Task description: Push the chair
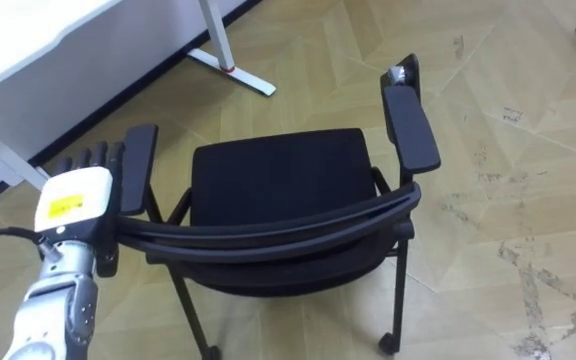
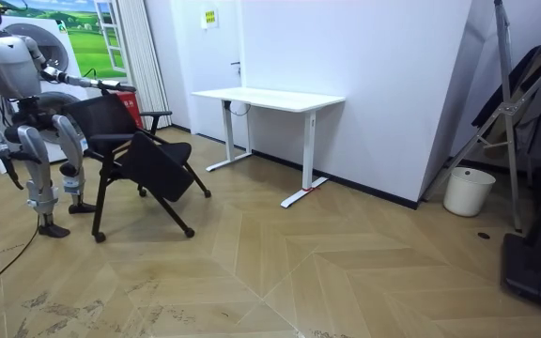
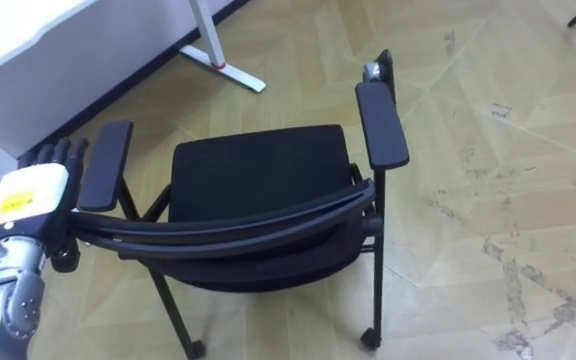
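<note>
Left hand (image 1: 76, 200), fingers (image 1: 93, 158) straight and together, sits just beside the chair's (image 1: 278, 180) left armrest (image 1: 136, 170); contact unclear. Desk (image 2: 270, 97) is well apart from the chair. Judged: push barely begun, most travel left. Right hand (image 2: 1, 161) hangs behind the chair.

No wording or number is being made out anywhere. A yellow label (image 1: 64, 207) is being carried on the white back of the left hand (image 1: 86, 185), and dark marks are being shown on it, too small to be read. In the room view a small yellow notice (image 2: 209, 16) is being displayed high on the white wall (image 2: 383, 84), well apart from the hand, above it and towards the room view's right. Its print is likewise being left unreadable.
</note>
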You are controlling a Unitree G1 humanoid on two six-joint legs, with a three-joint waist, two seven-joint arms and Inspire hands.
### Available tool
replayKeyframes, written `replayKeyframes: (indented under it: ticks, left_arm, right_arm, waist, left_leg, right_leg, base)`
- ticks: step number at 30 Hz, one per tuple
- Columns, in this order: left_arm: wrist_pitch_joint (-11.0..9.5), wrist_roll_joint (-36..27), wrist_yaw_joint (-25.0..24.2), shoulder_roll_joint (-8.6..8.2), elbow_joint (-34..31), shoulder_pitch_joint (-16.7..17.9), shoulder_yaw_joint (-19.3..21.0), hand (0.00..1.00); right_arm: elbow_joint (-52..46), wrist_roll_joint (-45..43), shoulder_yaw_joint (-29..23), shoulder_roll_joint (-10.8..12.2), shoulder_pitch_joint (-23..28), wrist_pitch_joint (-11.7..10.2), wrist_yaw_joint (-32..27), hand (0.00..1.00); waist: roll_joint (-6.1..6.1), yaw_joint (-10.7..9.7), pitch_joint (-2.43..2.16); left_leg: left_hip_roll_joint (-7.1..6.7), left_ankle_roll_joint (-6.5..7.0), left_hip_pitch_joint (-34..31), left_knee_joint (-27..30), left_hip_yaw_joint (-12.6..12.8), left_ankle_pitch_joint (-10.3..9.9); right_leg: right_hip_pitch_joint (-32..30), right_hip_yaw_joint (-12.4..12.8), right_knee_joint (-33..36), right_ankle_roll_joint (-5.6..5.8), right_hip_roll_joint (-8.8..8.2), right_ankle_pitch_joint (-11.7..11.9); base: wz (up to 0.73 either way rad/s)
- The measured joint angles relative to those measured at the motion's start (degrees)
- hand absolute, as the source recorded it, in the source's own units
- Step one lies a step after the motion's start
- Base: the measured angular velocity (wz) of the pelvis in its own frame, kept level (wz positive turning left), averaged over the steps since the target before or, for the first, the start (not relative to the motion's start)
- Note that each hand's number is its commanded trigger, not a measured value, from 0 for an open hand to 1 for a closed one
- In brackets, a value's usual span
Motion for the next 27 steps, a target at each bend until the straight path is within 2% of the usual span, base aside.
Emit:
replayKeyframes:
  ticks: [4,7,10,18,27]
  left_arm:
    - [0.87,0.2,-1.9,-0.03,-2.29,0.0,-0.14,0.0]
    - [2.45,0.53,-2.56,0.96,-3.87,0.0,-2.75,0.0]
    - [3.03,0.49,-4.11,1.01,-5.52,0.0,-4.05,0.0]
    - [3.6,0.44,-9.06,0.97,-9.2,0.0,-5.75,0.0]
    - [3.73,0.46,-17.04,0.75,-15.46,-0.02,-7.32,0.0]
  right_arm:
    - [0.32,0.23,0.53,0.07,0.18,-0.08,-0.13,0.0]
    - [1.12,2.46,2.21,0.07,0.49,-0.12,-0.34,0.0]
    - [1.59,2.46,2.37,0.07,0.55,-0.02,-0.95,0.0]
    - [1.56,1.98,2.84,-0.02,0.33,-0.02,-1.43,0.0]
    - [1.61,1.98,3.32,0.01,0.28,-0.08,-0.8,0.0]
  waist:
    - [0.03,-0.59,-0.07]
    - [0.37,-0.89,-0.22]
    - [0.77,-0.89,-0.34]
    - [0.78,-0.93,-0.37]
    - [0.74,-1.06,-0.35]
  left_leg:
    - [-0.01,0.14,-0.13,0.07,0.06,0.09]
    - [-0.03,0.21,-0.32,0.08,0.0,0.13]
    - [-0.08,0.29,-0.41,0.05,-0.04,0.19]
    - [-0.12,0.31,-0.32,0.05,0.03,0.22]
    - [-0.11,0.31,-0.32,0.07,0.07,0.22]
  right_leg:
    - [-0.1,0.15,0.07,-0.06,-0.02,0.05]
    - [-0.13,0.06,0.05,-0.06,-0.02,0.06]
    - [-0.24,0.06,0.1,-0.06,-0.06,0.06]
    - [-0.18,0.16,0.1,-0.06,-0.11,0.06]
    - [-0.22,0.25,0.01,-0.06,-0.11,0.06]
  base:
    - [0.01]
    - [0.04]
    - [0.01]
    - [0.0]
    - [0.0]
